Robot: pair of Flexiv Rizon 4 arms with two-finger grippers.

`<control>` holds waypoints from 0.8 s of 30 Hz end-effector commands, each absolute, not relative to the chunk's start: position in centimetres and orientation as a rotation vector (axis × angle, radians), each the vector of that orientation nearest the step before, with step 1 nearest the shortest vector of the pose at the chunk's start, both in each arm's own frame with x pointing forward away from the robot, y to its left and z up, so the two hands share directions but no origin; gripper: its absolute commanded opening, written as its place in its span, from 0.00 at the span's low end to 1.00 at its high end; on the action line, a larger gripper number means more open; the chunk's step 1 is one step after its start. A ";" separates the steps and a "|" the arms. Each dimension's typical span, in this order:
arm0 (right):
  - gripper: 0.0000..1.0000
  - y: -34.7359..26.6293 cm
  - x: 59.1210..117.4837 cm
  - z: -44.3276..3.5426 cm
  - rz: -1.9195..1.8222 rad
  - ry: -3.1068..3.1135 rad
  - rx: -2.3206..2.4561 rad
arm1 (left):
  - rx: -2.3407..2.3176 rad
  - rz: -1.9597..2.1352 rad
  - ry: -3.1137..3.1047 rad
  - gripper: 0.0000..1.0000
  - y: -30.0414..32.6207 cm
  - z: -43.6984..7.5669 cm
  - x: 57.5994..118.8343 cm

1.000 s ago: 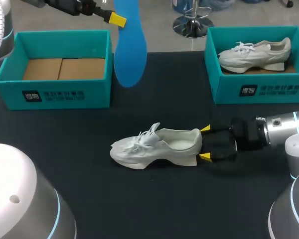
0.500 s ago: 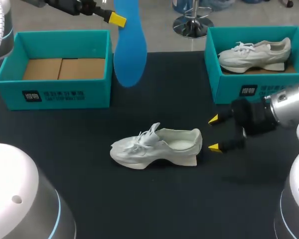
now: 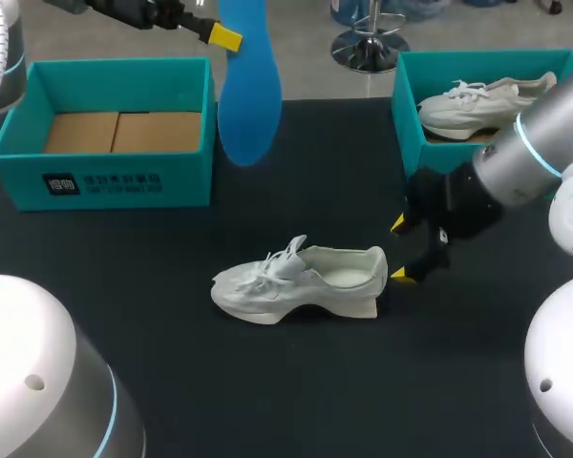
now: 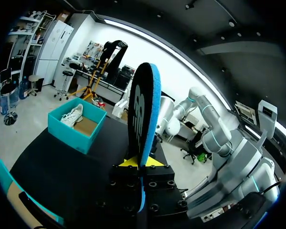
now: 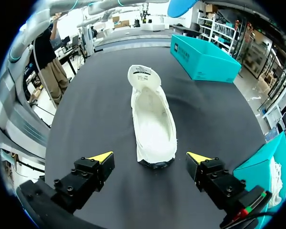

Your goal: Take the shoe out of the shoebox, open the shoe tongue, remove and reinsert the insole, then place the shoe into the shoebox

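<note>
Shoe (image 3: 301, 279) stands on its sole on the dark table (image 3: 267, 382).
The left gripper (image 4: 142, 161) clasps the blue insole (image 3: 246, 81) aloft; the right gripper (image 3: 399, 250) gapes, released, just behind the heel.

A broad, flat, matte black table top (image 3: 296, 382) fills nearly the whole head view. It runs out past both sides and the near edge, and its far edge lies straight across close to the upper part of the view. The surface reads as one unbroken dark sheet; whether it is a mat, a cloth or bare board I cannot tell. In the right wrist view the same table top (image 5: 100, 109) shows as dark grey with a pale, soft sheen of light. In the left wrist view the table top (image 4: 62, 157) is a black expanse with one straight edge. Shadows on it are faint and blurred.
</note>
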State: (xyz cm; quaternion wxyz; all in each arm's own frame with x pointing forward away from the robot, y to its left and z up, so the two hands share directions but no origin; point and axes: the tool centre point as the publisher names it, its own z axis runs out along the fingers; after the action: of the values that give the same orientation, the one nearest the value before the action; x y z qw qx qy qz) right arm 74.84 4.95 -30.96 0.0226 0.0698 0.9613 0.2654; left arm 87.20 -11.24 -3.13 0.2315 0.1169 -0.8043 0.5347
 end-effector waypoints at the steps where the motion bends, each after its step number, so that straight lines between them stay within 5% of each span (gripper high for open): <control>1: 1.00 5.1 74.8 -30.7 0.293 3.108 0.227 | 0.320 1.472 -2.210 0.00 -11.3 -3.2 87.2; 24: 1.00 4.6 73.8 -30.5 0.317 3.090 0.302 | 0.351 1.463 -2.177 0.00 -10.8 -1.9 87.1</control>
State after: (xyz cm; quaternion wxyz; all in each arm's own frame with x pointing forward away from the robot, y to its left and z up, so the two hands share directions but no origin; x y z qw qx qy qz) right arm 73.81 4.35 -30.52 0.0107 0.0959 0.9890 0.1122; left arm 86.43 -11.07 -1.91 0.2396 0.1318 -0.7968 0.5388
